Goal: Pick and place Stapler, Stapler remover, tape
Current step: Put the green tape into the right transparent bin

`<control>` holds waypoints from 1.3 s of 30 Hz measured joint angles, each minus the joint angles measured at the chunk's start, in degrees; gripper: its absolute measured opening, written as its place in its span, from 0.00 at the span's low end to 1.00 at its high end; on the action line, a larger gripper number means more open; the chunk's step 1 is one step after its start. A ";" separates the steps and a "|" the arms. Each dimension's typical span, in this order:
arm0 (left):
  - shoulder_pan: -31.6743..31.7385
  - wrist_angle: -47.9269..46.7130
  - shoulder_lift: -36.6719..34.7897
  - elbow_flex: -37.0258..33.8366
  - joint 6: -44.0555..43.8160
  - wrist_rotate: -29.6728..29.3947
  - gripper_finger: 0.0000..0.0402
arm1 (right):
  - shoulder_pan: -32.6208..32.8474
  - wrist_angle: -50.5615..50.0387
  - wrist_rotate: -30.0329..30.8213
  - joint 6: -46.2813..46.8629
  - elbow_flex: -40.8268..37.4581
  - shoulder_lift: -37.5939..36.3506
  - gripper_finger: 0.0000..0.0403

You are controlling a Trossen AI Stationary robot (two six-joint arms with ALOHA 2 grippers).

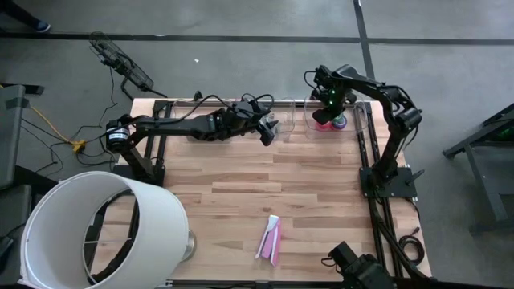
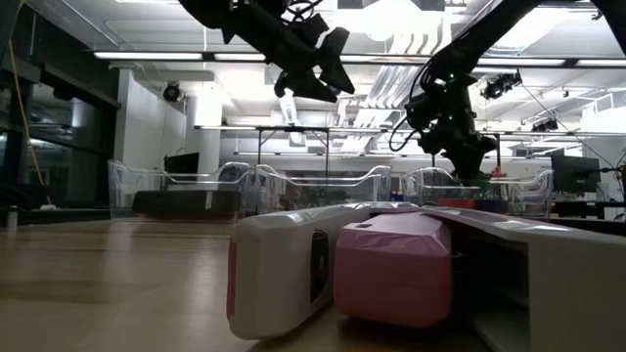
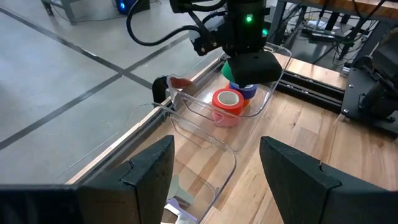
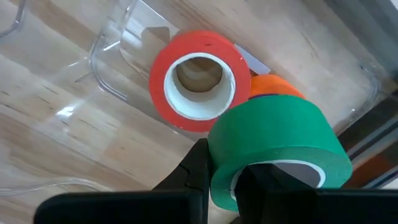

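- Grey concrete floor around a pale butcher-block wooden table [image 1: 241,189] with visible plank seams; the low view shows an open workshop behind, with ceiling strip lights.
- Along the table's far edge, a row of clear thin-walled plastic bins [image 2: 323,186], glossy with rounded corners.
- Right gripper [image 1: 331,111], dark, hangs over the rightmost clear bin [image 3: 261,102]. Its jaws are pressed nearly together, pinching the wall of a green ring-shaped tape roll [image 4: 280,140]: matte crepe surface, white inner core.
- In that bin, below the green roll: a red-orange tape roll [image 4: 198,78] lying flat with its white core open upward, touching a pink roll [image 3: 222,118] half hidden beneath it in the left wrist view. A purple roll [image 3: 249,91] sits just behind. An orange patch beside the green roll in the right wrist view; cannot tell what it is.
- Left gripper [image 1: 267,128] is raised over the middle of the bin row, jaws spread apart, holding nothing. The bin under it shows a grey-green thing and a purple-and-white one at the bottom, unclear.
- Near the table's front edge, well apart from the bins: a white-and-pink plastic stapler [image 1: 271,239], smooth moulded body, lying on the wood, one part angled against the other.
- A large white cylindrical lampshade-like drum [image 1: 96,229] at the front left corner.
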 joint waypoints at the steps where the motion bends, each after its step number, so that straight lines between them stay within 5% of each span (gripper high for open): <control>1: 0.00 0.00 0.00 0.00 0.02 0.00 0.58 | 0.00 0.00 0.03 -0.04 0.00 0.00 0.09; 8: 0.00 0.02 0.00 0.00 0.02 -0.02 0.58 | 0.50 -0.37 0.14 -2.78 0.00 0.00 0.09; 23: 0.00 0.02 0.00 0.00 0.02 -0.06 0.58 | 3.21 -1.16 3.95 -23.91 0.00 0.00 0.09; 39: 0.00 -0.02 0.00 0.00 0.02 -0.11 0.58 | 3.19 -2.46 7.37 -26.73 0.00 0.00 0.09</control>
